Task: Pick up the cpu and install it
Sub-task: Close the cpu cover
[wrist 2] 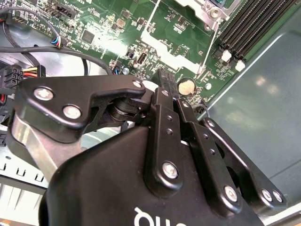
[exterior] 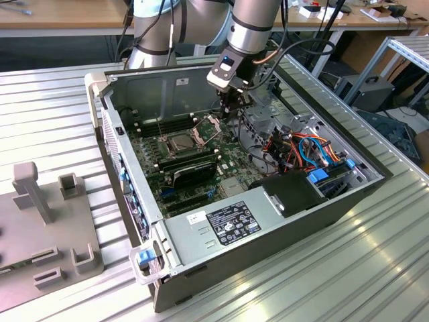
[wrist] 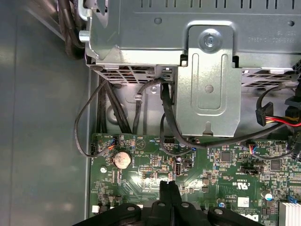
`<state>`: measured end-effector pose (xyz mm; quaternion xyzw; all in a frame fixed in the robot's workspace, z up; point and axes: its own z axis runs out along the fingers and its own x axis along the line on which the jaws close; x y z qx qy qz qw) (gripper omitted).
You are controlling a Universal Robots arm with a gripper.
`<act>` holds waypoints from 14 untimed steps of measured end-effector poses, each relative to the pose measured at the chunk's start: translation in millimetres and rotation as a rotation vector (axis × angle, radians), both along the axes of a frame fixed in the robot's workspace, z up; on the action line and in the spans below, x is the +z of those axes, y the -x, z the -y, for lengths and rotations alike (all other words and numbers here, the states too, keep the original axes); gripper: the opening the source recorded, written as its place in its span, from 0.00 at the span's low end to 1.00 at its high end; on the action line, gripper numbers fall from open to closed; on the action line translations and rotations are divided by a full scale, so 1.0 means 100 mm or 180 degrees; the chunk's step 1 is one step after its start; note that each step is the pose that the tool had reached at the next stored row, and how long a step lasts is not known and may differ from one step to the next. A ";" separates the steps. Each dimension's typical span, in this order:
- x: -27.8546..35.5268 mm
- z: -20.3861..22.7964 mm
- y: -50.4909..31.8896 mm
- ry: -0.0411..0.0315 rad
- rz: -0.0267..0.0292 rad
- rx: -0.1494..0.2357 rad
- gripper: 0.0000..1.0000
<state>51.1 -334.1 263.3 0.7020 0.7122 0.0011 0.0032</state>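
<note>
The cpu (exterior: pixel 182 141) is judged to be the dull grey square that is seen lying flat inside the socket frame (exterior: pixel 167 143) in the exterior view, so it seems to be seated there and not carried. The hinged bracket (exterior: pixel 208 123) is raised at the edge of the socket frame toward the exterior view's right, probably so that the chip can be laid in from above; it is not yet folded down. The gripper (exterior: pixel 230 111) is held just beyond that raised bracket, on the side away from the socket frame, low over the green board (exterior: pixel 229 161). In both wrist views its fingers (wrist: pixel 164 193) are seen pressed together, and nothing is held between them. A round coin battery (wrist: pixel 122 159) is found on the board near the fingertips, further from the socket frame than the bracket. The long black module (exterior: pixel 194 169) lies just beside the socket frame, on its side nearer to the exterior camera, apart from the gripper.
</note>
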 end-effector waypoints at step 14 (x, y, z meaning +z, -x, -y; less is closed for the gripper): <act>-0.105 0.000 -0.002 0.0001 0.0000 0.0000 0.11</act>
